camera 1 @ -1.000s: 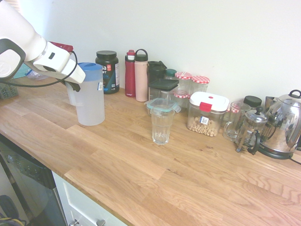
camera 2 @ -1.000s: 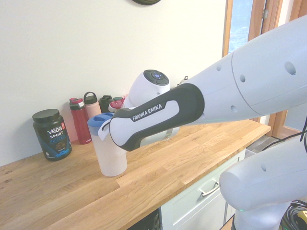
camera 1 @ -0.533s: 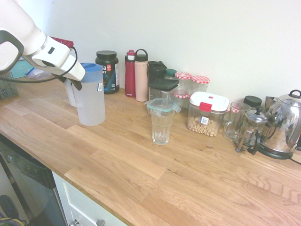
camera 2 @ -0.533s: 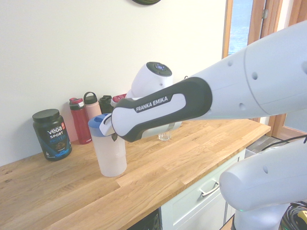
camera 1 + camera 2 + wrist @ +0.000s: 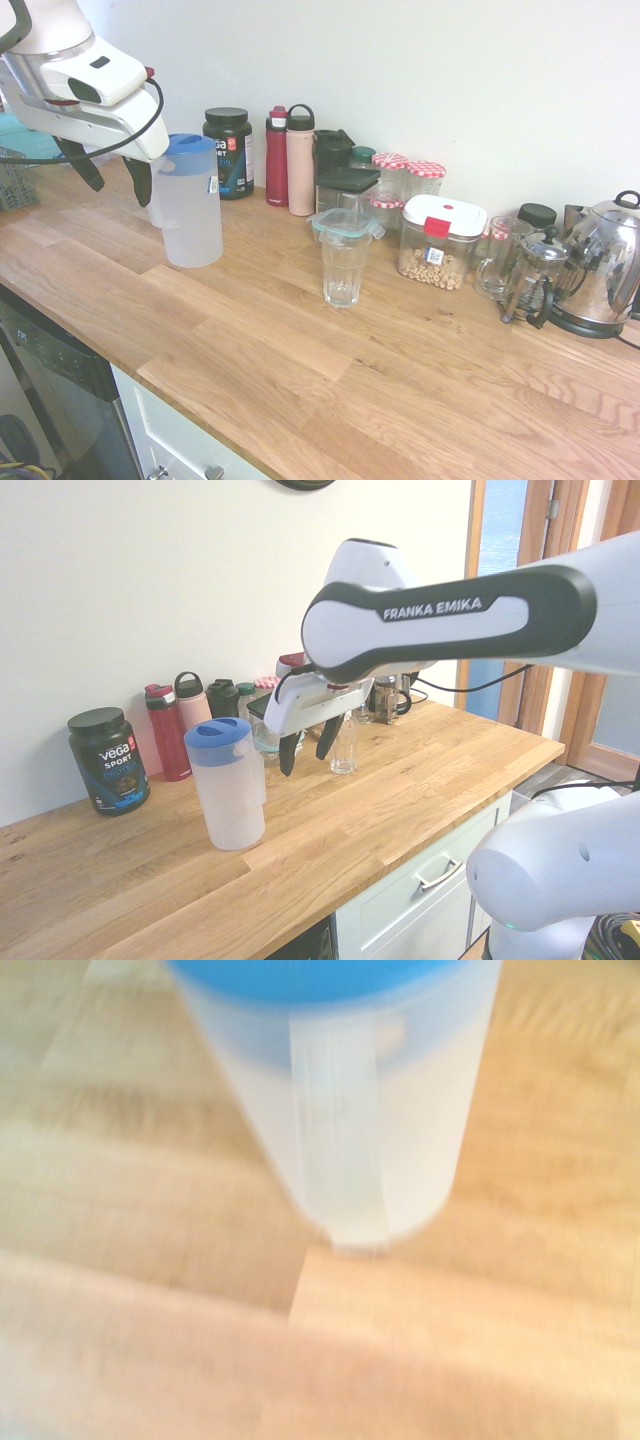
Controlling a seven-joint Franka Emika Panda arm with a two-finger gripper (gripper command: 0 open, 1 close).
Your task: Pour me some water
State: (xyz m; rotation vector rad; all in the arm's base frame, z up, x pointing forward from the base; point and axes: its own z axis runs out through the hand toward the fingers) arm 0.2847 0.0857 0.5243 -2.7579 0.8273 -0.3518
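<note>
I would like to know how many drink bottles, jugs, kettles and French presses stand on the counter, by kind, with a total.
Drink bottles, the red one, the pink one and the dark one: 3
Jugs, frosted with a blue lid: 1
Kettles, shiny steel: 1
French presses, glass: 1
Total: 6

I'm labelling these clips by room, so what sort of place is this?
Most likely a home kitchen: a wooden worktop over white cabinets, with a steel kettle, a French press and a lidded jug standing on it.
</note>
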